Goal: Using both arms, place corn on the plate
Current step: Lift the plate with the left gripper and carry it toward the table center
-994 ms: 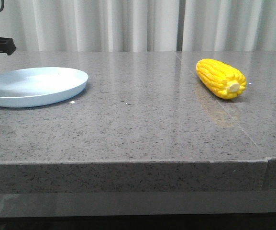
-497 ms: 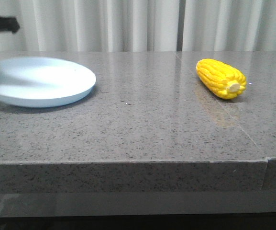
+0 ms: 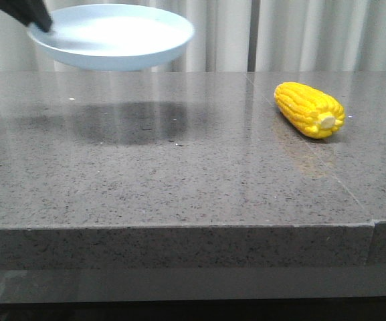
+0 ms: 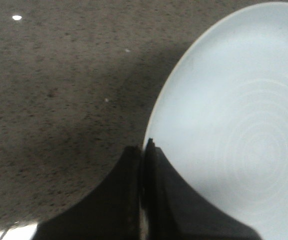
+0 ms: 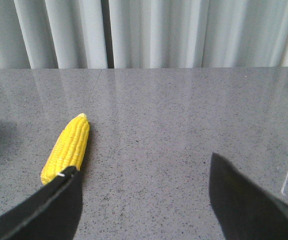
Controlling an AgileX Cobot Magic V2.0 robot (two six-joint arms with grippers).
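Left hand pinches the rim of the plate, holding it raised above the bench at far left — apparently to carry it toward the corn, lying right, before the spread-fingered right hand.

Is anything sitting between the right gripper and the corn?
Nothing visible. The right gripper is open over bare table, with the corn lying well beyond the fingers and nothing between them.
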